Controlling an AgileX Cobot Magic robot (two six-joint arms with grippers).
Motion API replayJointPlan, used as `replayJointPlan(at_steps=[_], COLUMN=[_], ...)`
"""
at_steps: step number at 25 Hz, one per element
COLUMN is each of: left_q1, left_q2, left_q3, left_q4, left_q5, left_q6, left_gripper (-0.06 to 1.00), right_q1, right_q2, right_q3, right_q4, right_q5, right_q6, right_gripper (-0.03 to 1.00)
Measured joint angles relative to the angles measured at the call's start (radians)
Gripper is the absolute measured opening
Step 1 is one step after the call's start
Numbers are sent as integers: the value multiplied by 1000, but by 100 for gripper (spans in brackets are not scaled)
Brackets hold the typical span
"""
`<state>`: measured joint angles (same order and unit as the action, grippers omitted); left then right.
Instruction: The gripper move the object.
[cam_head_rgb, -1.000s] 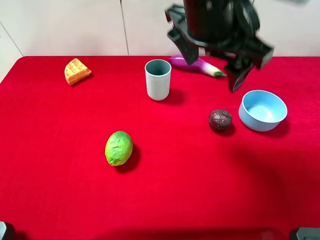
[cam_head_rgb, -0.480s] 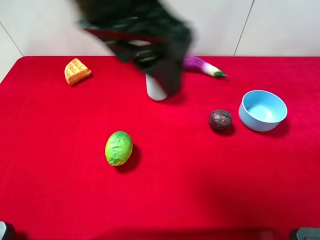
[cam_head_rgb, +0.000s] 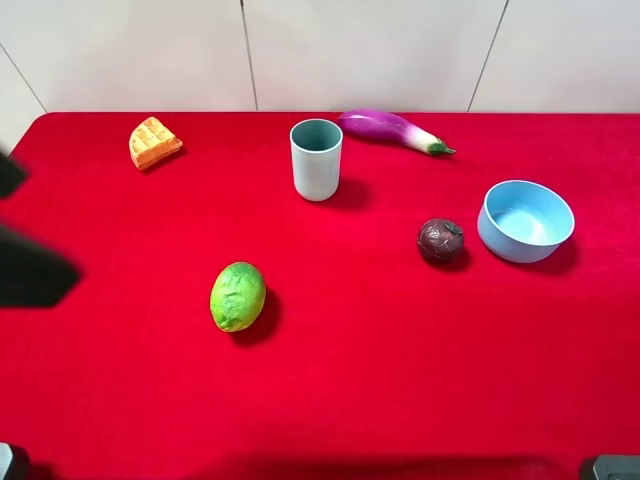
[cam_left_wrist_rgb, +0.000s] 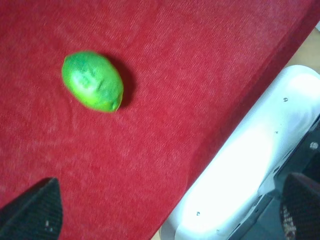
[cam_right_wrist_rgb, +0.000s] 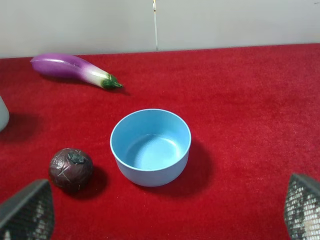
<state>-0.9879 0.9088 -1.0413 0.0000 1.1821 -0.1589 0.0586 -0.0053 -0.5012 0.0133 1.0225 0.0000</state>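
The object, a small round dark purple-brown wrinkled fruit, rests on the red cloth just left of the blue bowl. The right wrist view shows it beside the bowl, ahead of my open, empty right gripper. That gripper's mesh fingertips stand wide apart. It is out of the high view. My left gripper is open and empty, with the green lime ahead of it. Its arm is a dark blur at the high view's left edge.
A green lime lies left of centre. A grey-green cup, a purple eggplant and an orange waffle piece sit along the back. The left wrist view shows the cloth's edge and a white base.
A dark arm swept from above the eggplant at the back right, past the cup, to the left edge of the high view. The fruit and other things have not moved.
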Motion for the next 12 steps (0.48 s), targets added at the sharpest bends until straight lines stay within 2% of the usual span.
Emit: replayJointPlan(at_steps=[3,7,8,10,11,12], left_q1=[92,302,302,405,505,556], left_q2=[-105,-243,-243,-305,-383,-416], left_q3=[85,182,182,224,261,279], left_q4=[0,7,7,8,9,9], left_q5=[0,0,0,0,0,0], left_q6=[-8,17,17,38,57,68], left_gripper=[85,85,85,85,85,85], right_q1=[0,0,0,0,0,0], right_q2=[0,0,0,0,0,0], right_q3=[0,0,0,0,0,0], right_q4=[0,0,0,0,0,0], right_q5=[0,0,0,0,0,0], right_q6=[0,0,0,0,0,0], right_gripper=[69,69,69,69,69,69])
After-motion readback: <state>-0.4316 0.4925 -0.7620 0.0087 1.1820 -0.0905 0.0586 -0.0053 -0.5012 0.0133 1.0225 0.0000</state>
